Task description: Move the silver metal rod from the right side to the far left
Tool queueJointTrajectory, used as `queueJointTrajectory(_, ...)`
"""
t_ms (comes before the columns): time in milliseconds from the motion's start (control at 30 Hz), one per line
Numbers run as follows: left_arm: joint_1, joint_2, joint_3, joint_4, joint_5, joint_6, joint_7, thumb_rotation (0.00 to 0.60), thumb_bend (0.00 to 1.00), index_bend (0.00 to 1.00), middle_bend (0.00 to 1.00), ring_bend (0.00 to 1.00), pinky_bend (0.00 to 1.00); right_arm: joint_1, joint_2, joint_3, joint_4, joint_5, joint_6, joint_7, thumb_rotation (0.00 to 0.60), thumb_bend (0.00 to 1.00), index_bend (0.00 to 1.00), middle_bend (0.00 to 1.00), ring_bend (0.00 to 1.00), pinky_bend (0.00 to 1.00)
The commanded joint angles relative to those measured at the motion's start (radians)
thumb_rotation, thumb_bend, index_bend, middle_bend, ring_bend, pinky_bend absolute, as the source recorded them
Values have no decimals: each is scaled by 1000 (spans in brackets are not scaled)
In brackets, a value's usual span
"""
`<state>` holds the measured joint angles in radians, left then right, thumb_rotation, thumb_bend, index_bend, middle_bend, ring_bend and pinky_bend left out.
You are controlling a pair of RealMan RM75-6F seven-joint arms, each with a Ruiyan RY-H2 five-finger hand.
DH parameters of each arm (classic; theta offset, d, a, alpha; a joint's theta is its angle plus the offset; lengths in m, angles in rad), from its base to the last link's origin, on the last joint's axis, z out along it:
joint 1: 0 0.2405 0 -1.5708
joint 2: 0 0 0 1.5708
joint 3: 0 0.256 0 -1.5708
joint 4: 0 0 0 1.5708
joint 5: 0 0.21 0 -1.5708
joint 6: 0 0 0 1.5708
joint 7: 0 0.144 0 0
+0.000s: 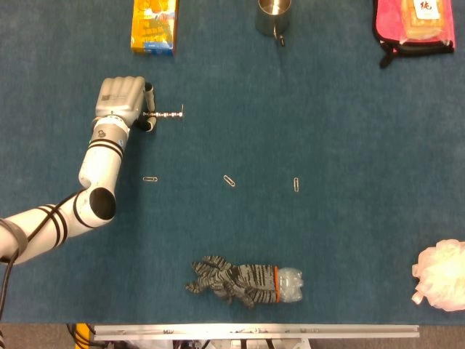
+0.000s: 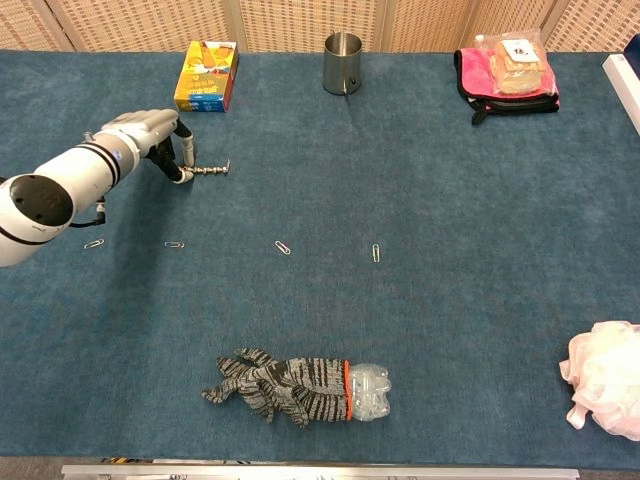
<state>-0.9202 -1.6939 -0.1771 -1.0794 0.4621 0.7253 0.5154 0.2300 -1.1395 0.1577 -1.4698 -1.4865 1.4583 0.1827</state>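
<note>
The silver metal rod lies level over the blue table at the left, its hooked end pointing right. My left hand sits at the rod's left end and pinches that end between thumb and a finger, with the other fingers curled. In neither view does my right hand show.
A yellow box stands behind the hand, a metal cup at the back centre, a pink bag at the back right. Four paper clips lie mid-table. A striped glove on a plastic bottle lies in front, with a white puff at the right edge.
</note>
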Motion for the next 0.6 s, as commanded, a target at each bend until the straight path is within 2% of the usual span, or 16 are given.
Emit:
queueJointTrajectory(33, 0, -1, 0, 1, 0, 0, 0, 600, 295, 519, 1000, 1000, 1000, 0, 0, 0, 1, 1, 0, 0, 600, 92, 474, 402, 320, 398)
queueJointTrajectory(600, 8, 13, 3, -26, 22, 13, -12, 600, 361, 561, 1000, 1000, 1000, -2, -2, 2, 3, 1, 4, 5, 600, 92, 474, 403, 320, 398)
